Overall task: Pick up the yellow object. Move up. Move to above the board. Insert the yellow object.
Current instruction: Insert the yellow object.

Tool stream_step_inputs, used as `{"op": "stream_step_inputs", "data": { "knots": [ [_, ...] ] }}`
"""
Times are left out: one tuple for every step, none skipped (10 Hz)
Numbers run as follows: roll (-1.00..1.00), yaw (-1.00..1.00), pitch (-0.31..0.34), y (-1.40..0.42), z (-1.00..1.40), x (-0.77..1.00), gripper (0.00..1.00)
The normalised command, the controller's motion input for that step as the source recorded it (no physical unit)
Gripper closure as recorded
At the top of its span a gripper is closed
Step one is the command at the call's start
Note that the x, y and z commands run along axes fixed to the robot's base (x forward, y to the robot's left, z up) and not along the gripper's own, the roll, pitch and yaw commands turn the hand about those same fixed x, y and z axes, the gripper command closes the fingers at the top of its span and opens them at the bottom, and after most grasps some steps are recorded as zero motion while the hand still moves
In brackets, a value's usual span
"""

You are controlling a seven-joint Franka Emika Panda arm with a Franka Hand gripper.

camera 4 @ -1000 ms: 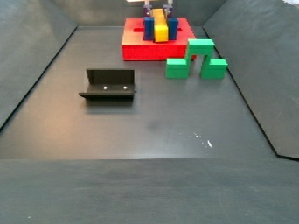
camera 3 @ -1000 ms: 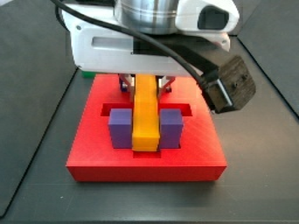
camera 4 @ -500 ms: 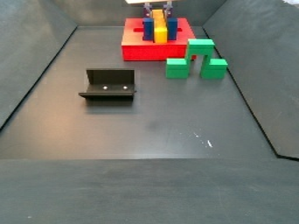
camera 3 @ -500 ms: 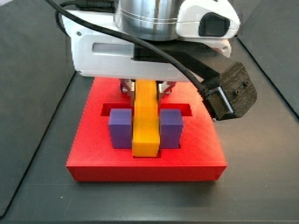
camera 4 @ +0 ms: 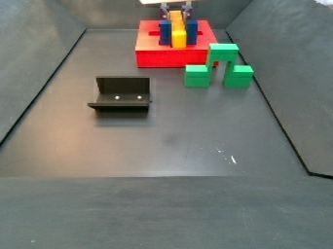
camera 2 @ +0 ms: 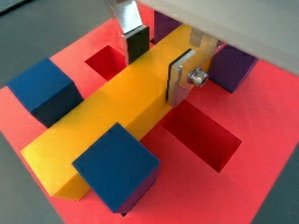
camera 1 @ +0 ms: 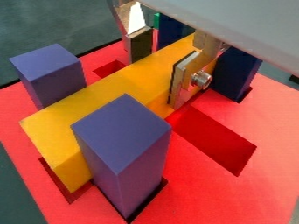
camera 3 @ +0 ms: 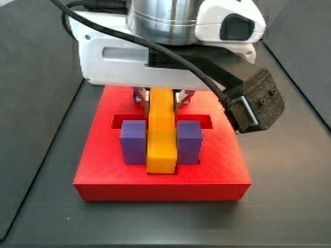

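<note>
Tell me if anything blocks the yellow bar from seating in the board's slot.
Nothing visible does. The yellow bar is held just above the red board's slot, between the two purple posts. The gripper sits over the board with its fingers on either side of the bar's middle.

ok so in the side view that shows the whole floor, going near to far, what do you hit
fixture → green stepped block → board → yellow object held between the board's posts, with the gripper on its middle.
</note>
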Motion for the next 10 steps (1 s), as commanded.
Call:
{"op": "stream_step_inputs", "data": {
  "knots": [
    [-0.03, 0.11, -0.051, -0.01, -0.15, 0.0, 1.0],
    [0.0, 0.1, -0.044, -0.03, -0.2, 0.0, 1.0],
    [0.01, 0.1, -0.016, -0.01, -0.21, 0.0, 1.0],
    [0.05, 0.15, -0.007, 0.0, -0.25, 0.0, 1.0],
    [0.09, 0.12, 0.0, 0.0, -0.2, 0.17, 1.0],
    [0.05, -0.08, 0.0, -0.03, -0.17, 0.17, 1.0],
    [0.0, -0.11, -0.013, 0.0, -0.13, 0.11, 1.0],
    [0.0, -0.05, -0.004, 0.0, -0.09, 0.1, 1.0],
    [0.0, -0.03, -0.014, 0.0, -0.07, 0.06, 1.0],
    [-0.04, 0.0, -0.05, 0.0, -0.07, 0.06, 1.0]
  ]
}}
